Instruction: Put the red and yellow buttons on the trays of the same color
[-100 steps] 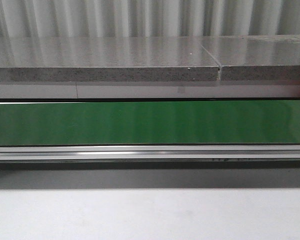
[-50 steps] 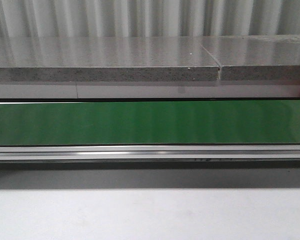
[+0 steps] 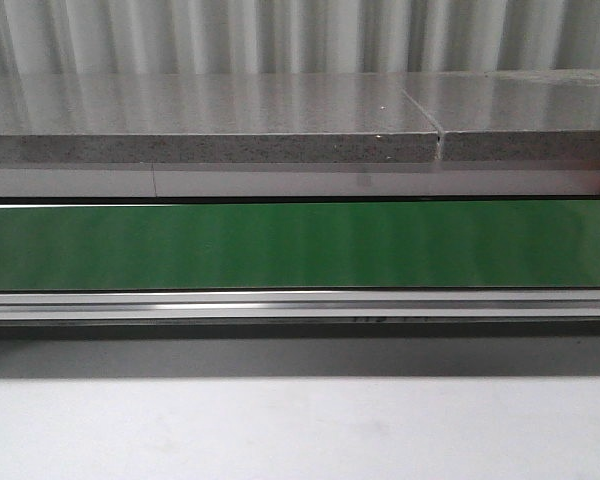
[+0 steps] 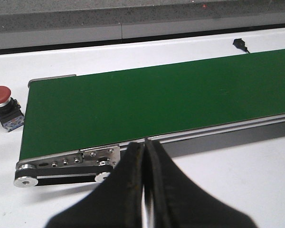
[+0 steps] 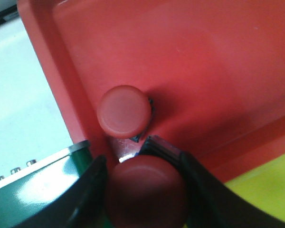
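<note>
Risk is a collision: the right gripper (image 5: 145, 190), clamped on a red button (image 5: 146, 190), hangs above the red tray (image 5: 218, 71) just beside another button (image 5: 124, 111), while the left gripper (image 4: 145, 159) is closed and empty.

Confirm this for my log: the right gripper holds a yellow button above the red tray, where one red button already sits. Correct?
Not quite. The button held by the right gripper is red, not yellow, as the right wrist view shows. The rest holds: it hangs over the red tray, where one red button already sits.
</note>
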Controlling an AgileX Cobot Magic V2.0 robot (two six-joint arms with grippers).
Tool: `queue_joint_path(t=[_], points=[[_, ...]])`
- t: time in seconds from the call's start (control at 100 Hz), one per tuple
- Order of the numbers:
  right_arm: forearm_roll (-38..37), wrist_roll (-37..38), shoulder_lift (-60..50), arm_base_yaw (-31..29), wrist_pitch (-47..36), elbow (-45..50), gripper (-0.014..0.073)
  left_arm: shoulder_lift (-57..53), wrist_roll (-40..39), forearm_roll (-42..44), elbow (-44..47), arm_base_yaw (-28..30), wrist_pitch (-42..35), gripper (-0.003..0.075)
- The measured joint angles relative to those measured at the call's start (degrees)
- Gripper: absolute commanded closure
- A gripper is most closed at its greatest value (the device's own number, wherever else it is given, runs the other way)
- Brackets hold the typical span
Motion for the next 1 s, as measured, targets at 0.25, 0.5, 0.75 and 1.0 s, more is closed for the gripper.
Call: queue_joint_path(t=[0.25,0.5,0.75,1.0], points=[[0.39,0.0,1.65,0.0,-0.93,0.0,0.0498,0.0,0.0,0.0,0.0,0.0,0.0,0.0741],[1.67,0.0,4.5,0.0,-1.67,0.0,0.0498,0.0,0.0,0.0,0.0,0.0,0.0,0.0741],[2.11,0.0,5.39,0.0,-2.09,0.0,0.0367,0.0,0.0,0.0,0.0,0.0,0.0,0.0741],[2.16,0.0,5.39,0.0,-1.7,0.0,0.011,0.0,0.0,0.0,0.0,0.0,0.0,0.0741]])
